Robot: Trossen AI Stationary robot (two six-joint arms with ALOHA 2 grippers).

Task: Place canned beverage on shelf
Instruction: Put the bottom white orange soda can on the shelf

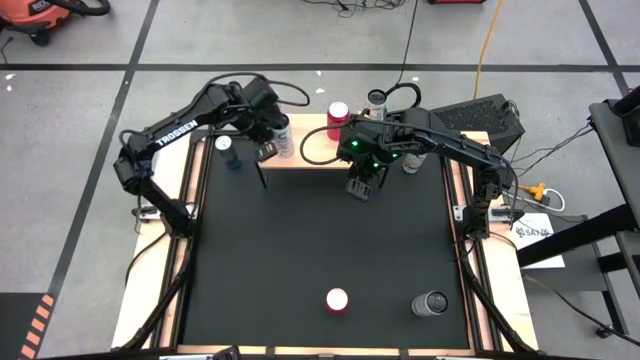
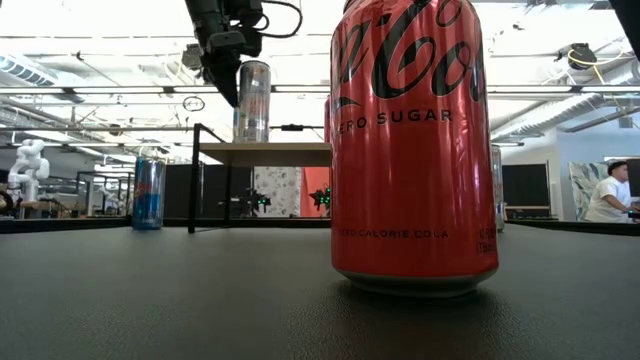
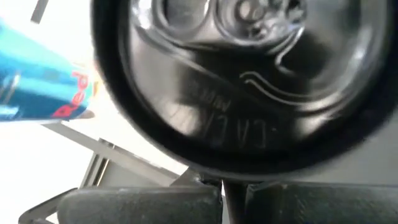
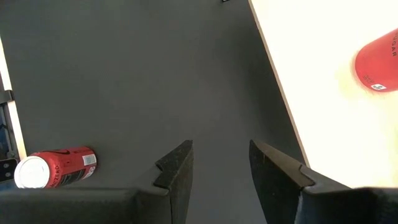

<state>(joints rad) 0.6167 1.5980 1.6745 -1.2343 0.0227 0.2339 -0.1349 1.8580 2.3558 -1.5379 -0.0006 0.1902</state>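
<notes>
The shelf (image 1: 316,150), a light-wood board on thin black legs, stands at the table's far edge and also shows in the low view (image 2: 270,153). A silver can (image 2: 253,100) stands upright on the shelf's left end. My left gripper (image 2: 233,88) is above it, pointing down and shut on nothing. A red can (image 1: 338,118) also stands on the shelf. My right gripper (image 1: 361,188) hangs open and empty over the black mat just in front of the shelf (image 4: 221,155). My left gripper comes at the silver can from above, pointing down. One finger (image 2: 229,85) lies against the can's upper side wall (image 2: 243,85). The can's top (image 3: 249,81) fills the wrist view and hides the fingertips. The can stands upright with its base on the shelf.
A blue can (image 1: 228,150) stands on the table left of the shelf. A red cola can (image 1: 337,300) and a grey can (image 1: 430,303) stand near the front edge. Another can (image 1: 410,160) stands by the right arm. A person (image 2: 610,195) is in the room behind.
</notes>
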